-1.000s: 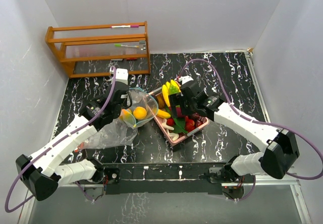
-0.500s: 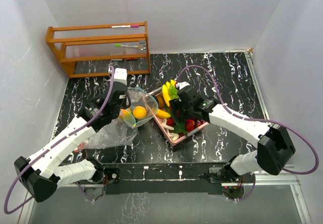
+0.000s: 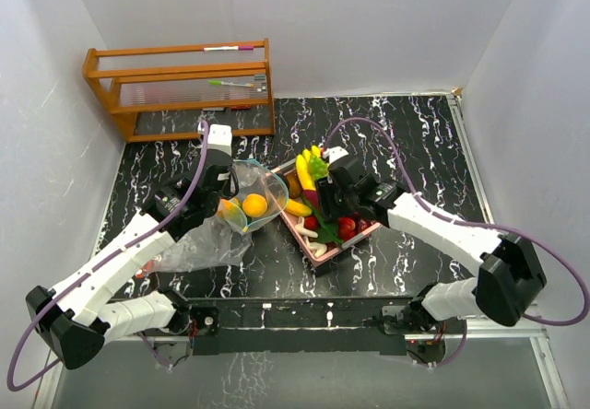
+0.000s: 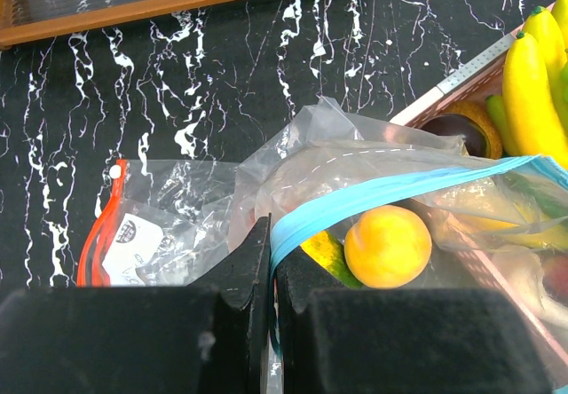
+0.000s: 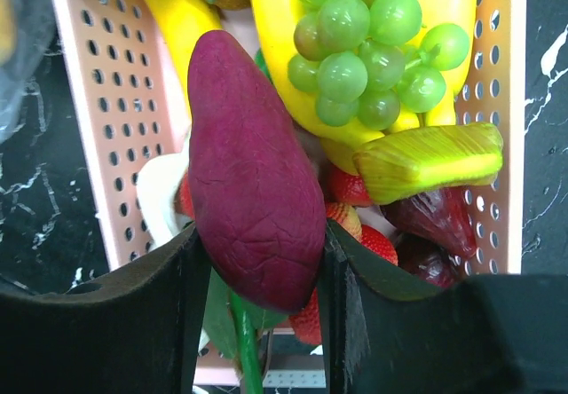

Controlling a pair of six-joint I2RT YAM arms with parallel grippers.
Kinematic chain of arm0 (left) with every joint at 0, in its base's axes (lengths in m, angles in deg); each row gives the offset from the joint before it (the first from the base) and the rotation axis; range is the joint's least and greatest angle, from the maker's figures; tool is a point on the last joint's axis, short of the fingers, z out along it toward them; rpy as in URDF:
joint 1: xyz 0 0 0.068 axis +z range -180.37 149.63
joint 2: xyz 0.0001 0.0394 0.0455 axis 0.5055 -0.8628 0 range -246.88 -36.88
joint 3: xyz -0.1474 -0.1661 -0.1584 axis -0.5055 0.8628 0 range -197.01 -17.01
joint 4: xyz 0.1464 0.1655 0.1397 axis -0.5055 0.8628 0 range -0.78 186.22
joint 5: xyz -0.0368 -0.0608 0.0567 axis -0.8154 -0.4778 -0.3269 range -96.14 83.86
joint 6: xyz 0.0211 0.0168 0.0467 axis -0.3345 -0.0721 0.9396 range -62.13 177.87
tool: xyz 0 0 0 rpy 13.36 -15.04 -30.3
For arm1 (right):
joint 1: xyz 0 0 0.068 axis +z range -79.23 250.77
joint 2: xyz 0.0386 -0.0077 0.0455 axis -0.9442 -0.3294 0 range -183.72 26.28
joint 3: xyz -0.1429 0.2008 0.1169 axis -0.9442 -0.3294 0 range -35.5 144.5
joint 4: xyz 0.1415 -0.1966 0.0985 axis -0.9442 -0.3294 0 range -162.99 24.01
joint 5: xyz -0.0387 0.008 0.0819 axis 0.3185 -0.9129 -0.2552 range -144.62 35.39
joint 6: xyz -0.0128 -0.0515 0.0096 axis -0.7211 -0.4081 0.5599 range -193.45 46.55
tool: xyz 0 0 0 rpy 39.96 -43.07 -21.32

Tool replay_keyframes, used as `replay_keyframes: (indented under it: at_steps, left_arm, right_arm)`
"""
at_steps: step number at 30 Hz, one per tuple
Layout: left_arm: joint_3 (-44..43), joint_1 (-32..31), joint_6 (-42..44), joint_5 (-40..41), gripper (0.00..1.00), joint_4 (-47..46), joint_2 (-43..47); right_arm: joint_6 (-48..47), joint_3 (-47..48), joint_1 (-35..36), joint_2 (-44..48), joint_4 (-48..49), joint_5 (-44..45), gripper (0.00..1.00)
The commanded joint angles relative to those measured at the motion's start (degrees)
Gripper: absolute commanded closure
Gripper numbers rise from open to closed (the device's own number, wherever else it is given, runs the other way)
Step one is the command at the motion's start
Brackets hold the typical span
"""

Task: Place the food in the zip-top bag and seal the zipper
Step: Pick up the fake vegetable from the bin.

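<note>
The clear zip-top bag (image 3: 207,236) lies left of the pink tray (image 3: 343,243), its mouth held up toward the tray. My left gripper (image 4: 271,252) is shut on the bag's blue zipper strip (image 4: 382,194). An orange (image 4: 387,246) and a yellow-green piece sit inside the bag. My right gripper (image 5: 257,279) is over the tray, shut on a dark purple oblong piece of food (image 5: 253,190), with both fingers against its sides. Around it in the tray lie green grapes (image 5: 368,43), bananas (image 5: 275,21), strawberries (image 5: 377,243) and a green stem.
A wooden rack (image 3: 184,87) stands at the back left of the black marbled table. A red-edged plastic packet (image 4: 102,234) lies under the bag at its left. White walls close in on both sides.
My right gripper has dropped a little into the tray and closed from wide open onto the purple piece. The left gripper still holds the bag's rim in about the same place.
</note>
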Motion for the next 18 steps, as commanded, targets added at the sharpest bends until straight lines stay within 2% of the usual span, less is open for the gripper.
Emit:
replay_keyframes:
  at_steps: [1,7,18]
  left_arm:
    - [-0.3,0.4,-0.1,0.1,1.00,-0.5,0.9]
    - [-0.2,0.4,-0.4,-0.3,1.00,-1.0,0.2]
    - [-0.4,0.5,-0.6,-1.1,1.00,-3.0,-1.8]
  right_arm:
    - [-1.5,3.6,-0.2,6.3,1.9,-1.7,0.62]
    - [-4.7,8.9,-0.2,10.0,-2.3,-1.1,0.62]
    - [-12.3,12.0,-0.3,14.1,-0.1,-12.2,0.66]
